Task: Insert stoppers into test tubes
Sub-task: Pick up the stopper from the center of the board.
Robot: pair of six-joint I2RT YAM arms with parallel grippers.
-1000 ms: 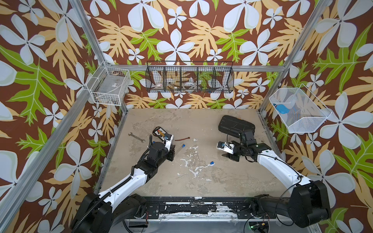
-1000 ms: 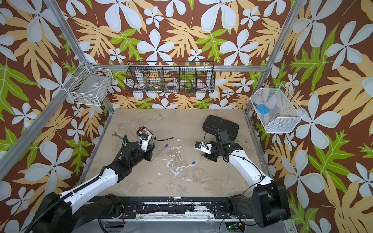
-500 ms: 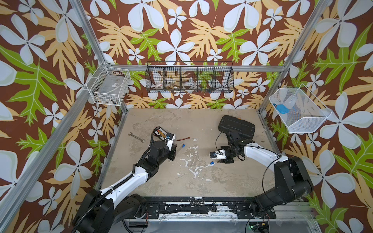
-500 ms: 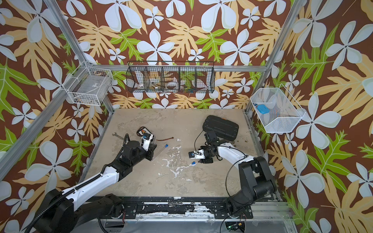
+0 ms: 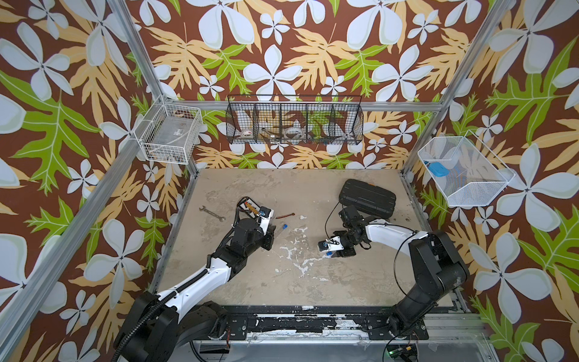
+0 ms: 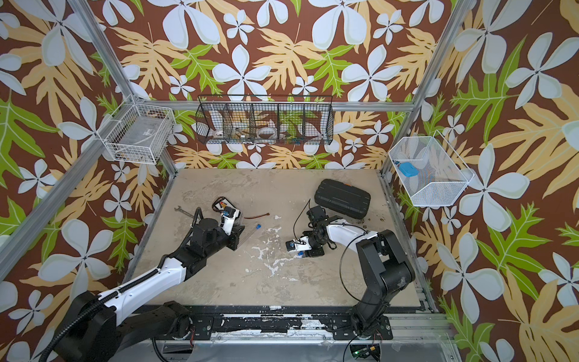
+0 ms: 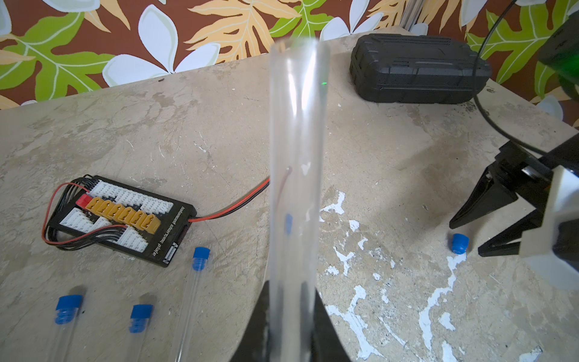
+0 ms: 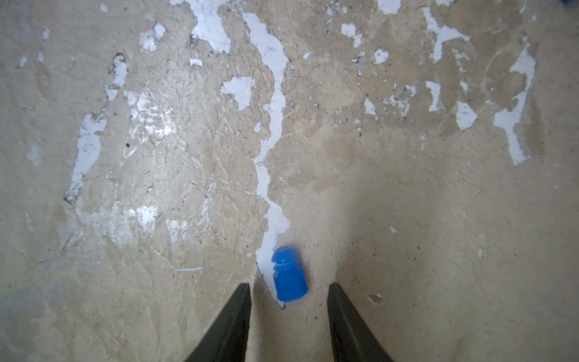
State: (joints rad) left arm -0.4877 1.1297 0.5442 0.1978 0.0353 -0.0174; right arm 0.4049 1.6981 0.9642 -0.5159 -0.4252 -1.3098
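- Right wrist view: right gripper (image 8: 289, 286) stands part open and empty, tips low over the tabletop (image 8: 156, 156); 1 loose stopper (image 8: 287, 275) lies just ahead, between them.
- Left wrist view: left gripper (image 7: 291, 340) is clamped on an unplugged test tube (image 7: 296, 141); 4 plugged tubes (image 7: 189, 307) lie beyond.
- Step, I judge: picking up the stopper. Next: advance slightly, close, then carry it to the tube's mouth.

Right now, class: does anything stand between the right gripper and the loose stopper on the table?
Nothing visible does. The stopper lies on the table at the tips of the right gripper, in line with the gap between its open jaws.
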